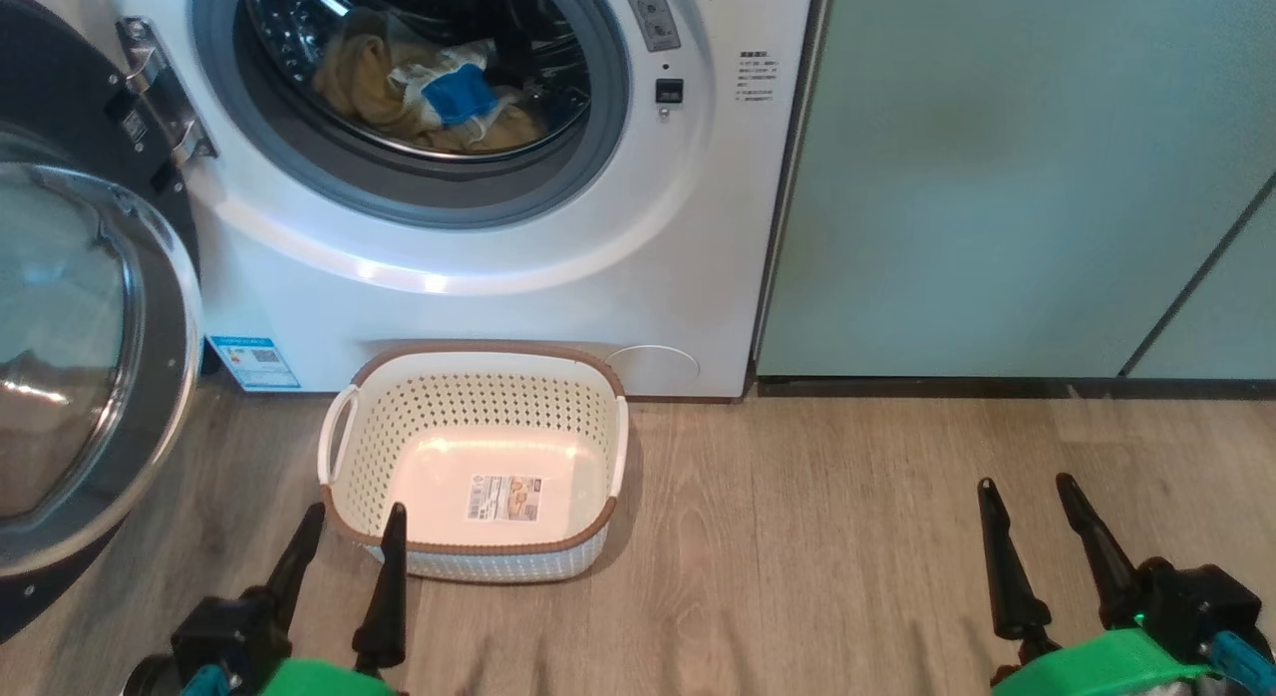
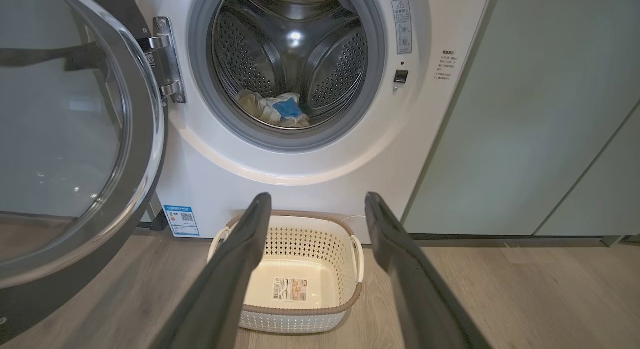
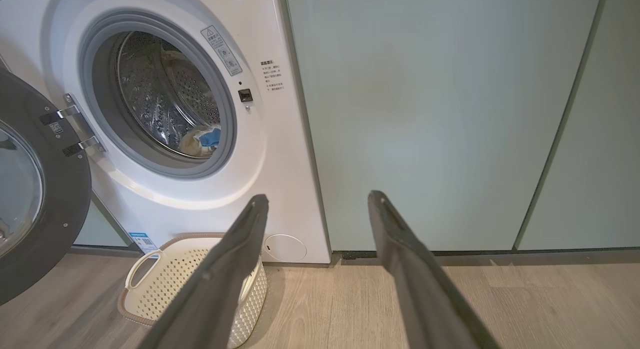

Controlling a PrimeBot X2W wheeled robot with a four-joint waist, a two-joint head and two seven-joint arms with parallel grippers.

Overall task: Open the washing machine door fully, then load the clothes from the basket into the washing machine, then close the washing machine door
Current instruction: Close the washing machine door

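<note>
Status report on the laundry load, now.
Open and empty: left gripper, right gripper. Loaded: clothes in drum, basket bare, washing machine door wide open. Basket on floor under door's swing, likely no block.

washing machine door (image 3: 35,199) stands open, clothes (image 3: 202,139) in drum, basket (image 3: 165,284) below

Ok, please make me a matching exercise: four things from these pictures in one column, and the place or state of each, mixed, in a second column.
Column 1
1. door
2. clothes
3. basket
4. right end effector

Column 2
A. lying in the drum
B. spread wide, gripping nothing
C. empty, on the floor
D. swung open to the left

Pairs: 1-D, 2-A, 3-C, 4-B
</note>
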